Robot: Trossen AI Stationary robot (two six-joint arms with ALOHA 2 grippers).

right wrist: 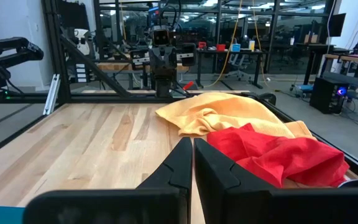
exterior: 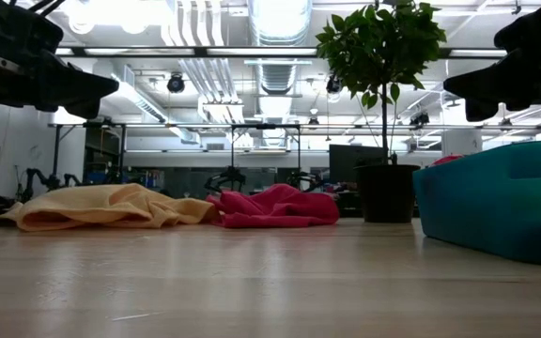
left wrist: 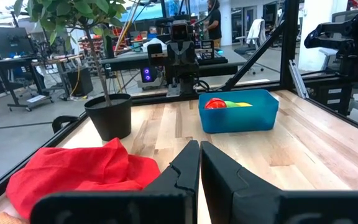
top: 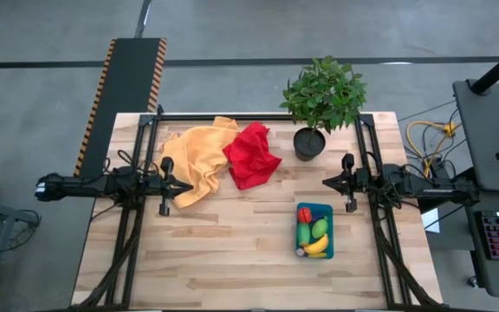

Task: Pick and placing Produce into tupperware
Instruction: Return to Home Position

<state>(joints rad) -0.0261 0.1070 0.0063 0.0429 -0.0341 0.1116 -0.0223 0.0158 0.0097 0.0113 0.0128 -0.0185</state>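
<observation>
The teal-blue tupperware [top: 314, 230] sits on the wooden table toward its right near part, also seen in the left wrist view [left wrist: 238, 111] and the low view [exterior: 496, 197]. Inside it lie the produce pieces: a red tomato [top: 304, 214], green pieces [top: 318, 228] and a yellow banana [top: 317, 246]. My left gripper [top: 189, 185] hovers shut at the table's left side, over the orange-yellow cloth's edge. My right gripper [top: 325, 182] hovers shut at the right side, beyond the tupperware's far end. Both are raised above the table and hold nothing.
An orange-yellow cloth [top: 195, 160] and a red cloth [top: 252, 154] lie crumpled on the far left-centre of the table. A leafy plant in a black pot [top: 310, 143] stands at the far edge, close to my right gripper. Bare wood spans the near half.
</observation>
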